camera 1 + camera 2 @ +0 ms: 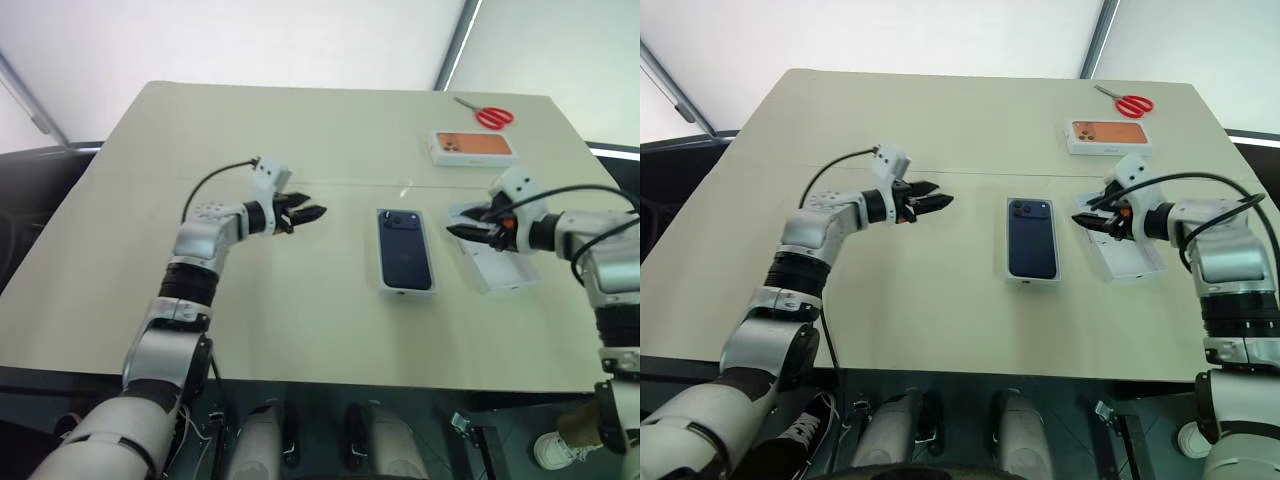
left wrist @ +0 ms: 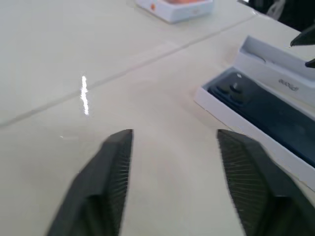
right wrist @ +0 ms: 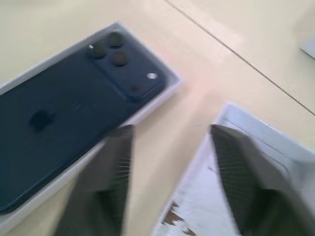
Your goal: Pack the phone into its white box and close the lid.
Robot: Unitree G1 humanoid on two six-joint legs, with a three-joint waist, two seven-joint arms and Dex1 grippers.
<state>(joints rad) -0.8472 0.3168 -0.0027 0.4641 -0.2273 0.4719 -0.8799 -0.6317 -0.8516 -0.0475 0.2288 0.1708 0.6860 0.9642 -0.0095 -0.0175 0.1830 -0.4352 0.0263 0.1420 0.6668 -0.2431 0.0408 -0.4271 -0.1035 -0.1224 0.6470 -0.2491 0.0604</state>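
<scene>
On the table (image 1: 300, 330), the lid (image 1: 497, 262) lies right of the boxed phone (image 1: 404, 249), lengthwise alongside, under the spread, empty right fingers (image 1: 470, 224); the left fingers (image 1: 300, 213), likewise spread, are farther off.

Phone (image 1: 405, 249): dark navy-blue, in white box (image 1: 405, 288). Lid (image 1: 497, 268): plain white. Desk (image 1: 300, 140): pale beige. Upper right of frame: scissors (image 1: 487, 115) with red handles; second box (image 1: 472, 147), white, orange phone picture on top.
</scene>
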